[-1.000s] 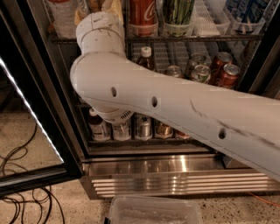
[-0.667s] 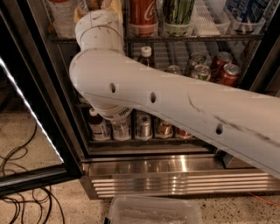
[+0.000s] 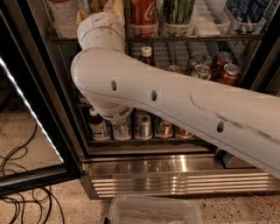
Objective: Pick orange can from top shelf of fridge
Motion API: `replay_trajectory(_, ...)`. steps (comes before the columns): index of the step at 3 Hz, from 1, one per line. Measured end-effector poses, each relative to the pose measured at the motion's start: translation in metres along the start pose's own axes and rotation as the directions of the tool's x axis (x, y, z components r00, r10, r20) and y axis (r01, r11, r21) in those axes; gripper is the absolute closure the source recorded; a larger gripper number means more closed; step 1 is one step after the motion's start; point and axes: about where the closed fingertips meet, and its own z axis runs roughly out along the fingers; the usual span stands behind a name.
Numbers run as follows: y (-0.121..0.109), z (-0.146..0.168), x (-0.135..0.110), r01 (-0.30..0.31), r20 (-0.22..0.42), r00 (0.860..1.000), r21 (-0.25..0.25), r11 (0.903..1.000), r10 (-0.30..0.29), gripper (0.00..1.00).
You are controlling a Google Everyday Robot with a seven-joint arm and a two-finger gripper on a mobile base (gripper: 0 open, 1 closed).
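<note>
The fridge point(image 3: 175, 179) stands open in front of me. My white arm crosses the view from the right, and its wrist point(image 3: 100, 30) points up at the left end of the top shelf point(image 3: 197, 38). My gripper is past the wrist, hidden at the top edge. A gold-tan patch point(image 3: 111, 6) shows just above the wrist; I cannot tell whether it is the orange can. On the top shelf stand a red cola can point(image 3: 143, 13), a green can point(image 3: 178, 13) and white lane dividers point(image 3: 205, 17).
The glass door point(image 3: 30, 113) hangs open at the left with a lit strip. The middle rack holds red cans point(image 3: 229, 74) and a bottle point(image 3: 146, 54). The bottom rack holds bottles and cans point(image 3: 144, 127). Cables point(image 3: 22, 205) and a clear plastic bin point(image 3: 153, 212) lie on the floor.
The arm has barely shifted; the wrist stays at the left end of the top shelf.
</note>
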Motion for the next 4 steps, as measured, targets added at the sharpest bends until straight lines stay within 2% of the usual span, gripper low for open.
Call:
replay_trajectory(1,0.000,0.000,0.000,0.000,0.000,1.000,0.000,1.0000,0.000,0.55)
replay_trajectory(3,-0.002,-0.002,-0.008,-0.019,0.018,1.000,-0.002,0.9998,0.019,0.99)
replay_trajectory(4,-0.004,-0.010,-0.029,-0.091,0.065,0.994,-0.024,0.9956,0.092,1.00)
